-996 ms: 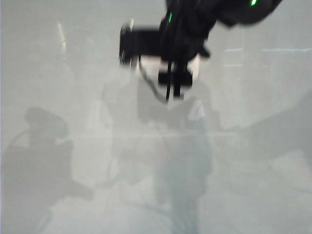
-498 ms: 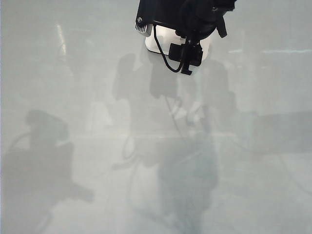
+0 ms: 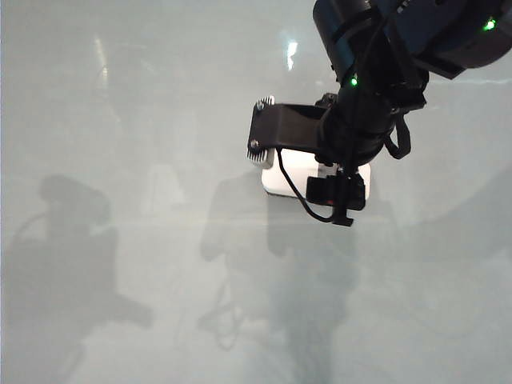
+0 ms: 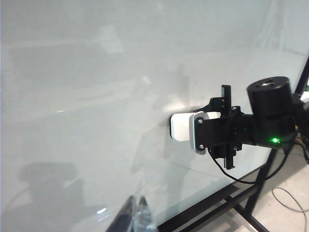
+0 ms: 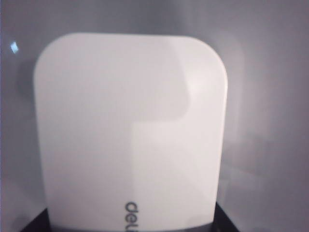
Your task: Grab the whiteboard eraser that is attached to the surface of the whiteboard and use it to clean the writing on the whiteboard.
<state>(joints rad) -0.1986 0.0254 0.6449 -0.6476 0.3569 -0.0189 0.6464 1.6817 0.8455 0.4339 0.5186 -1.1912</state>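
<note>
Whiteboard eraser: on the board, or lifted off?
Cannot tell. The right gripper holds the whiteboard eraser close against the whiteboard, but no view shows whether its face touches the surface.

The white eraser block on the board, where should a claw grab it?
Across the two long edges of the smooth white rounded eraser block, coming straight at the glossy grey whiteboard. It lies flat there, so only its sides stick out. The right claw seems to hold it that way.

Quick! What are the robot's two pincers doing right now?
Left pincer: barely in view, holding nothing; shut.
Right pincer: gripping the whiteboard eraser.
</note>
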